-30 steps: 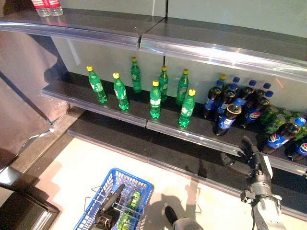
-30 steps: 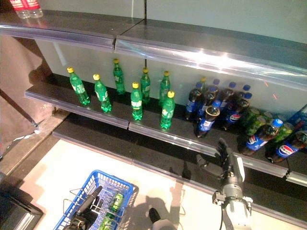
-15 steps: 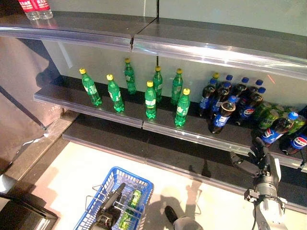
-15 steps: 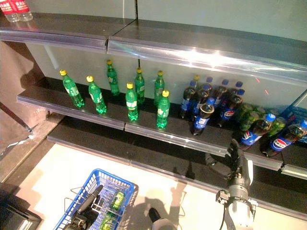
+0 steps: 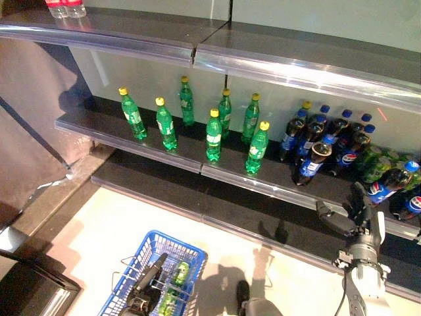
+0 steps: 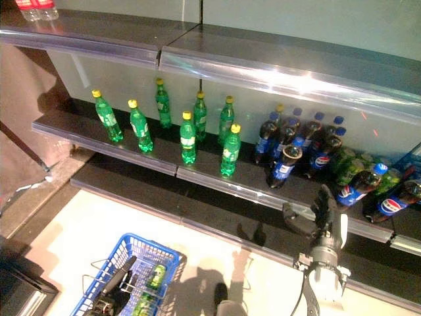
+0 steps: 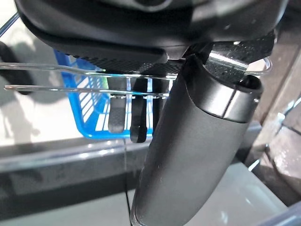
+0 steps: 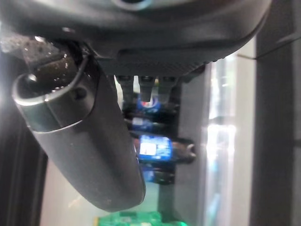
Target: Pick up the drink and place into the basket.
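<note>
My right hand (image 5: 360, 212) is open and empty, its fingers straight, raised in front of the middle shelf's edge just below a dark cola bottle with a blue cap (image 5: 388, 184) that stands upright. More dark cola bottles (image 5: 316, 141) stand on the shelf to its left and show past the fingers in the right wrist view (image 8: 153, 148). My left hand (image 5: 146, 289) is shut on the thin wire handles (image 7: 70, 77) of the blue basket (image 5: 135, 263), which hangs low at the left. Green drinks (image 5: 179, 270) lie in the basket.
Green bottles with yellow caps (image 5: 214, 135) stand along the middle shelf (image 5: 131, 141). Green drinks (image 5: 376, 166) lie behind the cola at the far right. An upper shelf (image 5: 276, 62) overhangs the bottles. A dark lower ledge (image 5: 217, 204) runs below, with pale floor in front.
My right hand has moved to the right along the shelf edge, towards the standing cola bottle, and stays open. The basket hangs as before. The camera swayed a little.
</note>
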Robot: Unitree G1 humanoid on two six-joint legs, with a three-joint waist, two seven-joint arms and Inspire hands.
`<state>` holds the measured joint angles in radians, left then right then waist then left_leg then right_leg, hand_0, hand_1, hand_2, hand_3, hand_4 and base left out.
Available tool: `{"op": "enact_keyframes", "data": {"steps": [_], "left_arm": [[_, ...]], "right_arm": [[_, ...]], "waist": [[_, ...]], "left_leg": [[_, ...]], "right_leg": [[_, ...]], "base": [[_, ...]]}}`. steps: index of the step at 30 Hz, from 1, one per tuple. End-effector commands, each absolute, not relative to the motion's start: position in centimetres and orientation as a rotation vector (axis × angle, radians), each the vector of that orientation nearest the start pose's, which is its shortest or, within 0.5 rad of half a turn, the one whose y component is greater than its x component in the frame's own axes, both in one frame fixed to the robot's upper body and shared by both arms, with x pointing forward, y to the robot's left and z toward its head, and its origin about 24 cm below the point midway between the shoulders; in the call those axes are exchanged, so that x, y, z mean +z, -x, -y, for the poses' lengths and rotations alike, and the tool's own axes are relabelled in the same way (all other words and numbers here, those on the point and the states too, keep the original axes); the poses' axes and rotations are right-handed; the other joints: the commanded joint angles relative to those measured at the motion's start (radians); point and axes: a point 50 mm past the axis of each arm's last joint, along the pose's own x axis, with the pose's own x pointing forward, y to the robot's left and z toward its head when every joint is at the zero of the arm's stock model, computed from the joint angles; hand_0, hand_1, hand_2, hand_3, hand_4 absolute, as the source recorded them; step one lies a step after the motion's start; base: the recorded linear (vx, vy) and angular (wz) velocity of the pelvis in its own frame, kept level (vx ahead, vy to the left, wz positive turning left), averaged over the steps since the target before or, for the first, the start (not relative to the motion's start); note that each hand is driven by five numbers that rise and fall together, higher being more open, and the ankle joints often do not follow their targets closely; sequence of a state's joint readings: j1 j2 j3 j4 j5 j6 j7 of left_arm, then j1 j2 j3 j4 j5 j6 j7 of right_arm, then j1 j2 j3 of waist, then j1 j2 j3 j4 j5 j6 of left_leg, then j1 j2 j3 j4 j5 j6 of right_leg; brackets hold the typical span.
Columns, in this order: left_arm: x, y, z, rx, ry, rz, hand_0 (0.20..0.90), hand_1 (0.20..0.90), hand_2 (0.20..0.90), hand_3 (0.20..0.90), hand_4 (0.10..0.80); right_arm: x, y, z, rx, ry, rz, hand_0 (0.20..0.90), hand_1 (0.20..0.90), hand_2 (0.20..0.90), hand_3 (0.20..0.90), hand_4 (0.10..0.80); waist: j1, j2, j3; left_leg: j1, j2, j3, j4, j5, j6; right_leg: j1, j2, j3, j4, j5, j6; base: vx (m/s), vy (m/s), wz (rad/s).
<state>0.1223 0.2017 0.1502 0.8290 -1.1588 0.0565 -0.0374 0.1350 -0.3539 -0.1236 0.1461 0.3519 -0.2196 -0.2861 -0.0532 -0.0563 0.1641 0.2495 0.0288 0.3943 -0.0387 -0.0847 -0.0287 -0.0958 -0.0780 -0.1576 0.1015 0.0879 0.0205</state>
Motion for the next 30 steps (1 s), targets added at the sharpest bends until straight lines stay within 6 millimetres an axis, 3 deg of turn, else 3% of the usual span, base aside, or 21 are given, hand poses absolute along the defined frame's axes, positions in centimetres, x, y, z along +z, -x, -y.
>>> {"op": "enact_keyframes", "data": {"steps": [1,5,9,11,12,14,15,16,18,19,21,23,26,30], "left_arm": [[-6.7,-19.4,-28.6,0.545,0.94,-0.275,0.3,0.3,0.3,0.2,0.1],[-7.0,-19.1,-28.1,0.559,0.941,-0.284,0.3,0.3,0.3,0.2,0.1],[-7.4,-18.6,-27.3,0.547,0.951,-0.293,0.3,0.3,0.3,0.2,0.1],[-7.6,-18.2,-27.1,0.54,0.957,-0.293,0.3,0.3,0.3,0.2,0.1],[-7.9,-17.8,-26.9,0.538,0.965,-0.301,0.3,0.3,0.3,0.2,0.1],[-8.3,-17.1,-26.7,0.544,0.978,-0.305,0.3,0.3,0.3,0.2,0.1],[-8.4,-16.9,-26.7,0.545,0.981,-0.305,0.3,0.3,0.3,0.2,0.1],[-8.8,-16.2,-26.6,0.556,0.993,-0.308,0.3,0.3,0.3,0.2,0.1],[-9.3,-15.4,-26.4,0.555,1.003,-0.317,0.3,0.3,0.3,0.2,0.1],[-9.6,-15.1,-26.2,0.551,1.009,-0.321,0.3,0.3,0.3,0.2,0.1],[-10.1,-14.7,-25.9,0.536,1.019,-0.325,0.3,0.3,0.3,0.2,0.1],[-10.2,-14.9,-25.6,0.521,1.024,-0.326,0.3,0.3,0.3,0.2,0.1],[-10.2,-15.3,-25.7,0.524,1.035,-0.318,0.3,0.3,0.3,0.2,0.1],[-10.3,-15.4,-26.0,0.527,1.024,-0.328,0.3,0.3,0.3,0.2,0.1]], "right_arm": [[8.3,-23.4,28.1,-0.472,0.072,0.306,0.9,0.9,0.9,0.9,0.8],[8.6,-23.6,28.0,-0.444,0.111,0.305,0.9,0.9,0.9,0.9,0.8],[9.2,-23.4,28.3,-0.419,0.151,0.31,0.9,0.9,0.9,0.9,0.8],[9.4,-23.4,28.2,-0.404,0.161,0.318,0.9,0.9,0.9,0.9,0.8],[9.5,-23.5,28.2,-0.388,0.17,0.323,0.9,0.9,0.9,0.9,0.8],[9.5,-23.9,27.7,-0.359,0.178,0.325,0.9,0.9,0.9,0.9,0.8],[9.5,-24.0,27.6,-0.353,0.179,0.326,0.9,0.9,0.9,0.9,0.8],[9.5,-24.4,27.1,-0.325,0.181,0.323,0.9,0.9,0.9,0.9,0.8],[9.4,-24.8,26.7,-0.304,0.188,0.315,0.9,0.9,0.9,0.9,0.8],[9.4,-25.0,26.5,-0.287,0.191,0.309,0.9,0.9,0.9,0.9,0.8],[9.5,-25.0,26.5,-0.255,0.201,0.296,0.9,0.9,0.9,0.9,0.8],[9.4,-24.8,26.8,-0.244,0.215,0.286,0.9,0.9,0.9,0.9,0.8],[9.3,-24.8,27.1,-0.243,0.219,0.284,0.9,0.9,0.9,0.9,0.8],[8.4,-24.0,27.7,-0.264,0.186,0.265,0.9,0.9,0.9,0.9,0.8]], "waist": [[-0.003,0.017,-0.029],[-0.004,0.019,-0.037],[-0.007,0.013,-0.037],[-0.007,0.012,-0.032],[0.0,0.017,-0.023],[0.021,0.026,-0.015],[0.024,0.026,-0.016],[0.042,0.042,-0.017],[0.057,0.054,-0.016],[0.067,0.065,-0.013],[0.078,0.076,-0.004],[0.079,0.073,0.007],[0.077,0.062,0.009],[0.074,0.051,0.009]], "left_leg": [[-0.146,-0.065,-0.156,0.177,-0.049,0.081],[-0.138,-0.039,-0.183,0.215,-0.062,0.061],[-0.169,-0.008,-0.201,0.339,-0.082,0.038],[-0.193,0.005,-0.212,0.399,-0.056,0.031],[-0.221,0.002,-0.257,0.456,-0.033,0.027],[-0.239,-0.049,-0.343,0.434,-0.028,0.04],[-0.241,-0.058,-0.355,0.421,-0.023,0.042],[-0.226,-0.087,-0.426,0.301,-0.008,0.042],[-0.218,-0.099,-0.463,0.212,0.019,0.035],[-0.236,-0.101,-0.478,0.146,0.07,0.018],[-0.29,-0.099,-0.449,0.084,0.17,-0.009],[-0.345,-0.098,-0.417,0.114,0.199,-0.016],[-0.34,-0.11,-0.423,0.136,0.139,0.009],[-0.31,-0.117,-0.408,0.178,0.072,0.041]], "right_leg": [[0.104,-0.024,0.032,0.01,-0.064,0.103],[0.135,-0.009,0.036,0.02,-0.1,0.078],[0.15,-0.001,0.028,0.028,-0.124,0.033],[0.148,0.004,0.027,0.032,-0.132,0.014],[0.149,0.015,0.043,0.041,-0.142,0.001],[0.146,0.029,0.082,0.045,-0.143,0.0],[0.143,0.03,0.089,0.043,-0.14,0.001],[0.144,0.049,0.124,0.034,-0.14,0.006],[0.148,0.062,0.145,0.023,-0.138,0.01],[0.156,0.074,0.154,0.01,-0.135,0.013],[0.184,0.085,0.153,-0.024,-0.129,0.017],[0.202,0.077,0.146,-0.041,-0.127,0.018],[0.197,0.051,0.144,-0.042,-0.132,0.026],[0.184,-0.008,0.116,0.027,-0.157,0.058]], "base": [[0.199,-0.283,-0.46],[0.224,-0.229,-0.23],[0.142,-0.166,0.01],[0.076,-0.072,-0.09],[0.102,-0.022,-0.23],[0.119,0.043,-0.38],[0.157,0.124,-0.55],[0.158,0.15,-0.64],[0.152,0.164,-0.67],[0.129,0.155,-0.49],[0.135,0.212,-0.89],[0.096,0.261,-0.73],[0.082,0.294,-0.05],[0.124,0.288,-0.01]]}}
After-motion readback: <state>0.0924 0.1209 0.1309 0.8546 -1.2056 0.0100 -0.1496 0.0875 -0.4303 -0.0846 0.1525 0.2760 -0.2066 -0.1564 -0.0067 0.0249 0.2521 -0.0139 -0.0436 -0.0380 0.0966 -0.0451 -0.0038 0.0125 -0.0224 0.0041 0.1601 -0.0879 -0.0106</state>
